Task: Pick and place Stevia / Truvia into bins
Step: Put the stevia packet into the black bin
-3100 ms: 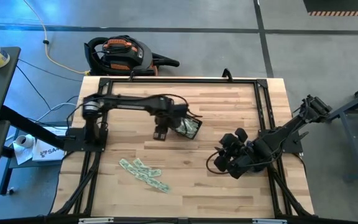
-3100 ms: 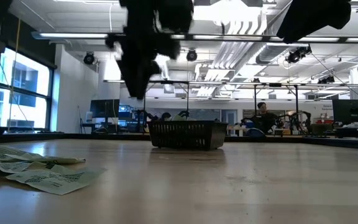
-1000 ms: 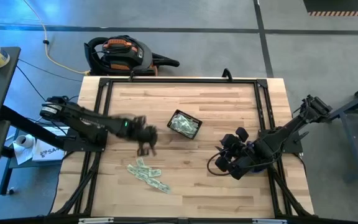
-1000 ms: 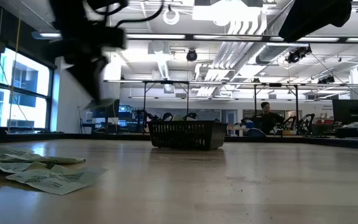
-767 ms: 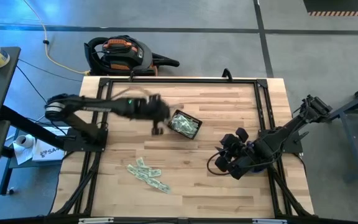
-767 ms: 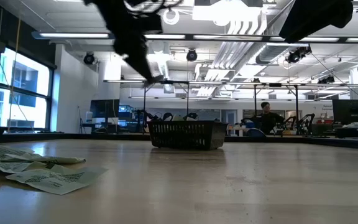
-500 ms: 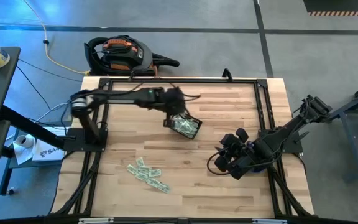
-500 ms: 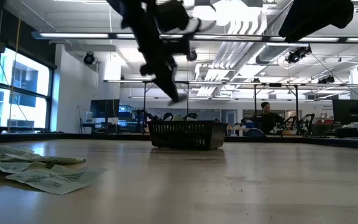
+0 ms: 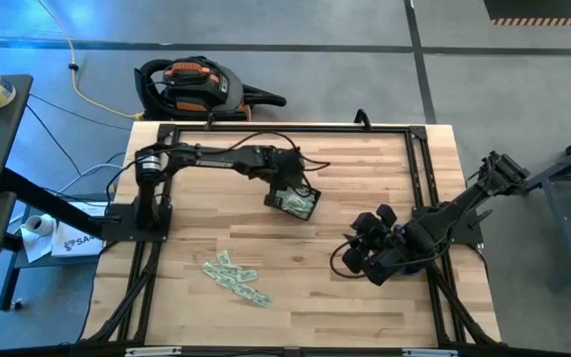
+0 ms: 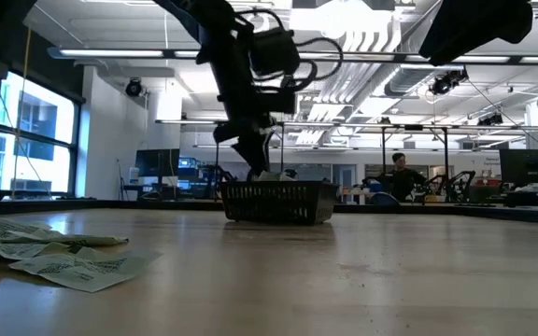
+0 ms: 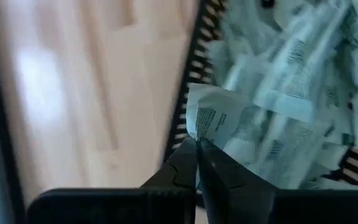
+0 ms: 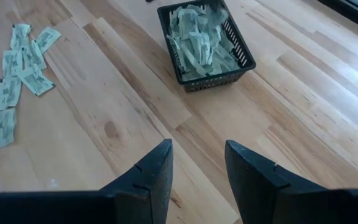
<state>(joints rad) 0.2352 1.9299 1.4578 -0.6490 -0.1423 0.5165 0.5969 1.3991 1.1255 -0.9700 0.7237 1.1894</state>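
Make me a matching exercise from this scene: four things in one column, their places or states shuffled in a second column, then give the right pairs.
Things
1. left gripper
2. right gripper
3. small dark slatted rectangular basket
4. loose pale green paper sachets

Places or states
A. scattered on the bare wooden table, near its front edge
B. resting off to the side, fingers apart, holding nothing
C. mid-table, piled with sachets
D. over the basket's edge, a sachet at its fingers

Pairs: 1-D, 2-B, 3-C, 4-A
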